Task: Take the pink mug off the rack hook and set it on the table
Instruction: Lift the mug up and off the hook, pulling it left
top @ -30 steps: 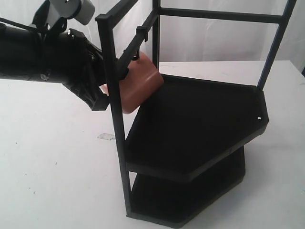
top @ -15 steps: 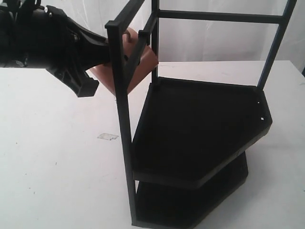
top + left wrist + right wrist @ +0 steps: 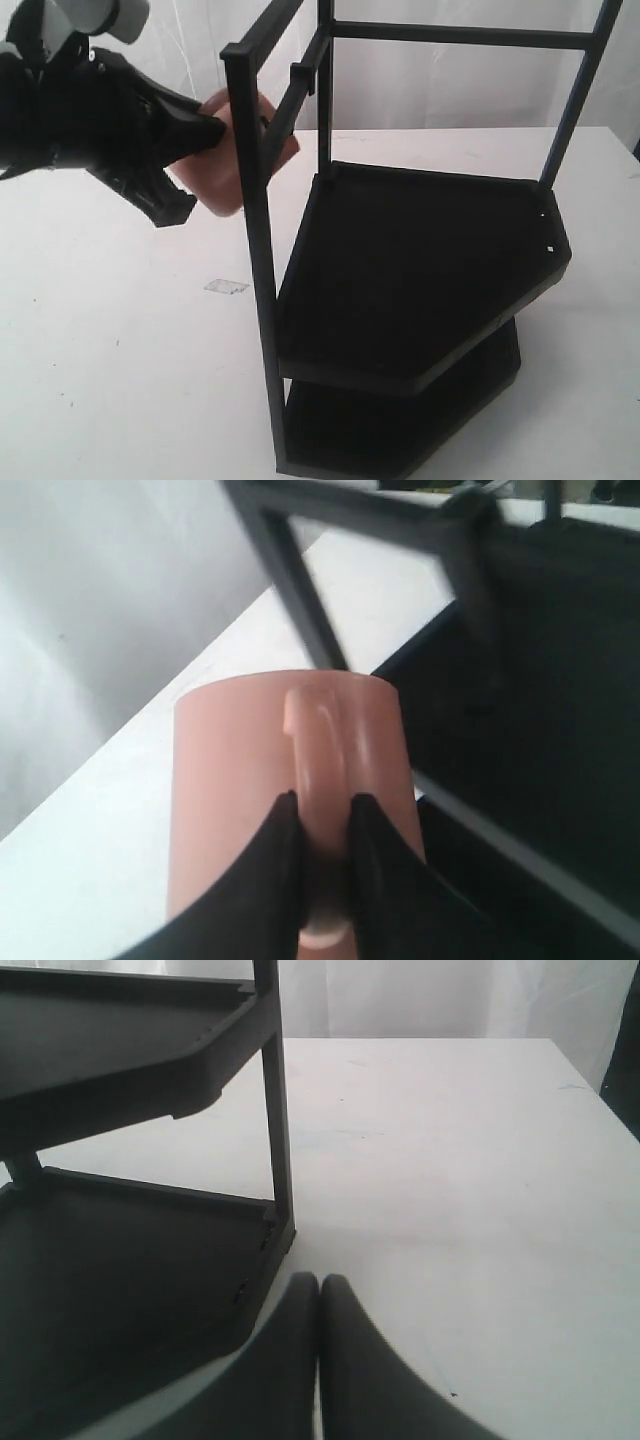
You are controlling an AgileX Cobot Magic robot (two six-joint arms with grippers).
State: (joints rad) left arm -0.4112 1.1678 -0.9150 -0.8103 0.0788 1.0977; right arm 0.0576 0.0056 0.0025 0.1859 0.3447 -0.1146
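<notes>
One pink mug (image 3: 230, 780), handle (image 3: 318, 730) grasped by left end effector (image 3: 322, 805); right end effector (image 3: 318, 1282) clenched.

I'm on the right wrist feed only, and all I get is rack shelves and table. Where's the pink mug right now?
Observer: The left gripper has the pink mug, with its fingers pinching the handle.
Operator: Is it off the rack hook?
Observer: Yes. The rack hook sits bare on the upper rail. In the exterior view the mug is below it and to its left.
Operator: Down on the table yet?
Observer: No. It hangs tilted in the air above the table, beside the rack's front post.
</notes>
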